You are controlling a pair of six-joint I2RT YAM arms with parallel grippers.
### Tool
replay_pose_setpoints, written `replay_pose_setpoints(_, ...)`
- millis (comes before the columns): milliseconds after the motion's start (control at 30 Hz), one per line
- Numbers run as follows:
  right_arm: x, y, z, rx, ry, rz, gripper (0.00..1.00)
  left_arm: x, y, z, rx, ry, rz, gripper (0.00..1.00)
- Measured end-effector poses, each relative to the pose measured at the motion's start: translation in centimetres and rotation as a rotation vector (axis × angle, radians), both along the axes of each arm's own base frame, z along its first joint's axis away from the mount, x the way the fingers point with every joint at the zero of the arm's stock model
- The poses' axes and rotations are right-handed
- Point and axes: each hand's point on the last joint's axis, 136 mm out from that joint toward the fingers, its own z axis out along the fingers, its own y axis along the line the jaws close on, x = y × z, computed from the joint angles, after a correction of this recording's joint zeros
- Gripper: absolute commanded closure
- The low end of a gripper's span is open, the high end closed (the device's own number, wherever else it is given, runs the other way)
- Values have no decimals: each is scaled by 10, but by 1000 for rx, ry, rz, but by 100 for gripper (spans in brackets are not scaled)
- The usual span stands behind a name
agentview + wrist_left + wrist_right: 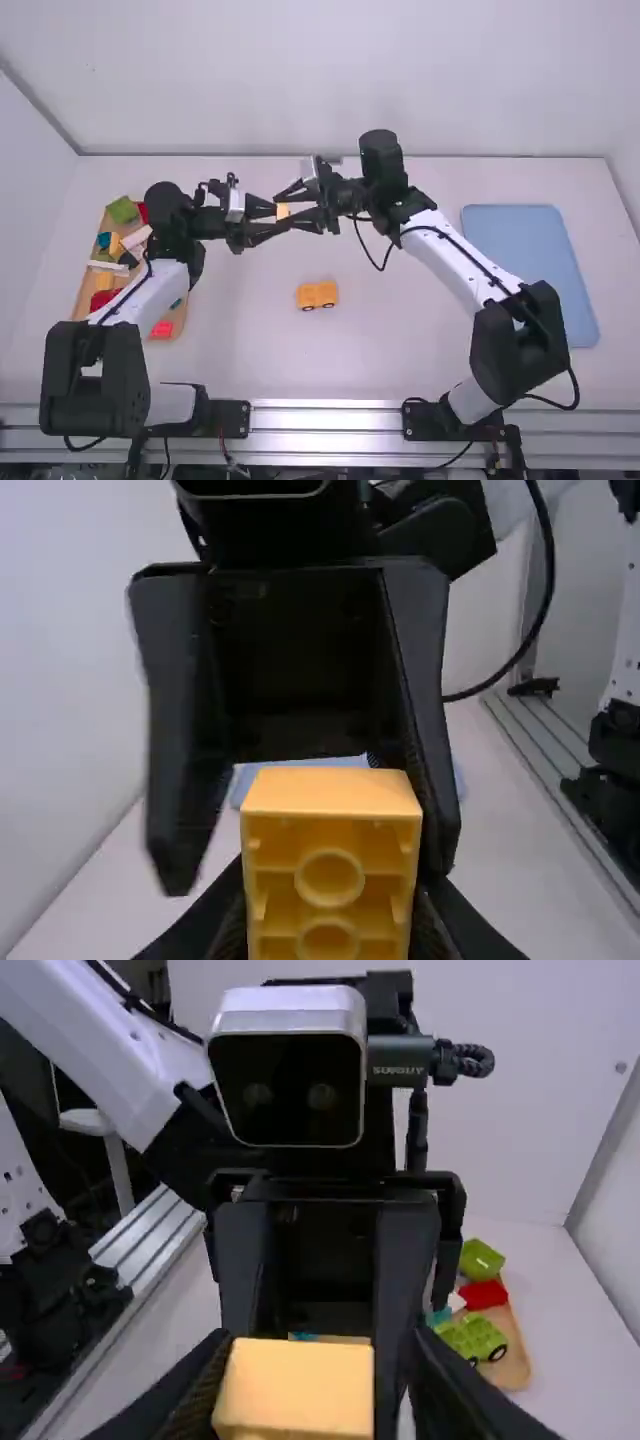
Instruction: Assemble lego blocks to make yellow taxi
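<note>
Above the table's middle, in the high view, my left gripper and my right gripper meet at a small yellow block. In the left wrist view, my left gripper is shut on the yellow block, whose hollow underside with round tubes faces the camera. The right wrist view has the block between the spread fingers of my right gripper, with a gap on one side. A yellow piece with dark wheels stands on the table below.
A wooden tray of assorted coloured blocks lies at the left, partly behind the left arm. One green piece there has wheels. On the right side of the table lies a blue tray.
</note>
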Motion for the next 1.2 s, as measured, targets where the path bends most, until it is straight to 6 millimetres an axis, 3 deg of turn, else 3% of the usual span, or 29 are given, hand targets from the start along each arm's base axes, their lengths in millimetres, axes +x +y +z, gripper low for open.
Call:
replay_pose_setpoints(33,0,0,0,0,0,0,63,1,0,0,-1,5,3,82)
replay_pose_setpoints(133,1,1,0,-1,0,-7,76,4,1,0,-8,29,27,74)
replay_pose_setpoints(167,2,1,0,-3,6,-11,80,5,1,-1,-9,30,33,62)
replay_pose_setpoints(200,2,1,0,-3,7,-12,80,5,1,-1,-9,32,34,58)
replay_pose_setpoints(267,2,2,2,4,-13,-14,82,7,1,-1,-13,46,43,26)
replay_pose_setpoints(300,3,3,3,8,-22,-15,83,7,1,-1,-13,50,44,1)
replay_pose_setpoints(433,8,3,10,27,-41,-35,85,9,2,-1,-18,71,57,1)
replay_pose_setpoints(533,27,1,10,11,-24,-136,85,10,2,-3,-20,91,63,1)
replay_pose_setpoints(667,63,-9,-18,-124,94,-398,85,26,6,-21,-21,229,158,1)
replay_pose_setpoints(767,78,-31,-49,-315,150,-645,86,46,16,-56,8,404,321,1)
replay_pose_setpoints(833,76,-42,-58,-399,157,-730,87,53,21,-69,25,455,388,1)
replay_pose_setpoints(900,59,-68,-76,-600,157,-881,88,68,37,-92,68,525,551,1)
replay_pose_setpoints(967,47,-79,-86,-692,159,-914,89,73,42,-96,78,532,596,1)
replay_pose_setpoints(1000,30,-93,-102,-820,162,-931,89,77,47,-100,86,535,638,1)
replay_pose_setpoints(1100,9,-116,-132,-1024,175,-912,88,84,54,-101,91,522,695,1)
replay_pose_setpoints(1200,5,-130,-167,-1178,184,-856,93,88,57,-101,93,515,722,1)
